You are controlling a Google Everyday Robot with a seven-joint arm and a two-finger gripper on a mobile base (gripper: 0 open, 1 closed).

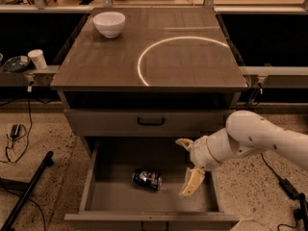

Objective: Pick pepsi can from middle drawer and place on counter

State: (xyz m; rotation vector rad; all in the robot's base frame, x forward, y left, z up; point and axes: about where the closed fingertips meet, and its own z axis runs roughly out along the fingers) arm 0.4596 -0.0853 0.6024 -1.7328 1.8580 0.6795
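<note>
**Gripper point(188, 163) spread wide and empty, can to its left**

The gripper hangs over the right side of the pulled-out middle drawer point(120, 198), holding nothing. The pepsi can point(147, 178) lies on its side on the drawer floor, near the nearer fingertip's left and apart from it.

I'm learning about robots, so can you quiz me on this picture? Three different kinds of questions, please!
1. True or false: the can stands upright in the drawer.
2. What sits on the counter? A) spoon B) bowl C) banana
3. Fill in: the hand hangs open over the drawer, on the can's ____ side in the picture.

Key: 1 false, it lies on its side. 2 B. 3 right.
</note>
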